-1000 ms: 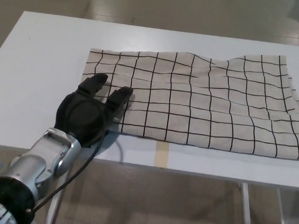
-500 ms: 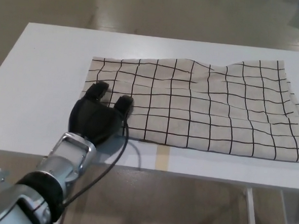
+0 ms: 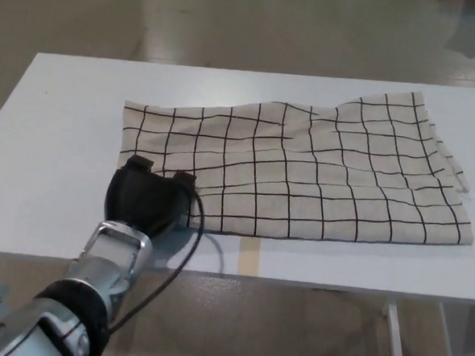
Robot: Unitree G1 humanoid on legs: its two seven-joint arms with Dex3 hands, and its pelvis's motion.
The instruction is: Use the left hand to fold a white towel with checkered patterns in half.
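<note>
The white towel with a black checkered pattern (image 3: 302, 174) lies spread flat on the white table (image 3: 64, 111), a little rumpled along its far edge. My left hand (image 3: 147, 198) has closed on the towel's near-left corner. Its fingers (image 3: 184, 178) are curled down into the cloth, and the corner itself is hidden under the hand. The towel still lies flat, with nothing lifted. My silver forearm (image 3: 107, 263) comes in from the lower left. My right hand does not show.
The table's front edge (image 3: 312, 271) runs just below the towel's near hem. A black cable (image 3: 186, 251) hangs from my left wrist over that edge. Grey floor lies beyond the table's far side and beneath it.
The camera has tilted, shifting the whole picture. My left hand's fingers, stretched out over the towel's corner before, have curled down and closed on it. The towel has slid a little to the left.
</note>
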